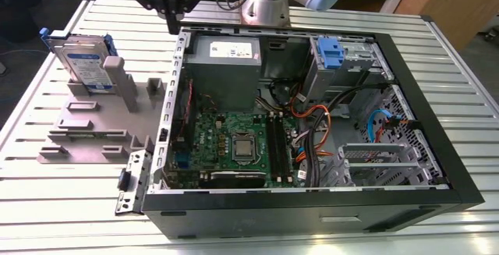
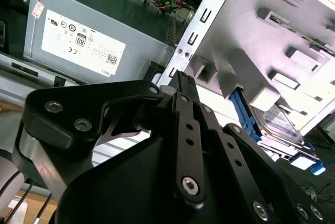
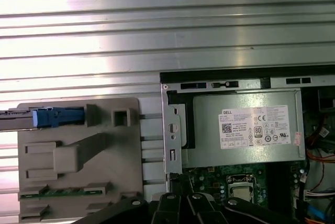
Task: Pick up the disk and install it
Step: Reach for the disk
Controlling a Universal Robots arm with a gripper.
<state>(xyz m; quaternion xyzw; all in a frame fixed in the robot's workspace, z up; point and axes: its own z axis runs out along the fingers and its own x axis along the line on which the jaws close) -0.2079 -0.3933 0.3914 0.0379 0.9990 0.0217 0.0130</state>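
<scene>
The disk (image 1: 79, 58), a silver hard drive with a white-and-blue label and a blue frame, stands on edge in a grey slotted holder (image 1: 93, 127) at the exterior view's left. In the first wrist view the disk (image 3: 51, 117) appears edge-on in the holder; in the second wrist view it (image 2: 277, 123) leans behind a grey post. My black gripper (image 1: 172, 26) hangs above the back left corner of the open computer case (image 1: 312, 199), to the right of the disk and apart from it. Its fingers (image 2: 181, 80) are shut together with nothing between them.
Inside the case lie a grey power-supply box (image 1: 226, 53) with a white sticker, a green motherboard (image 1: 234, 144), loose cables and a metal drive bay with a blue latch (image 1: 331, 53). The case and holder rest on a ribbed metal table (image 1: 70, 208).
</scene>
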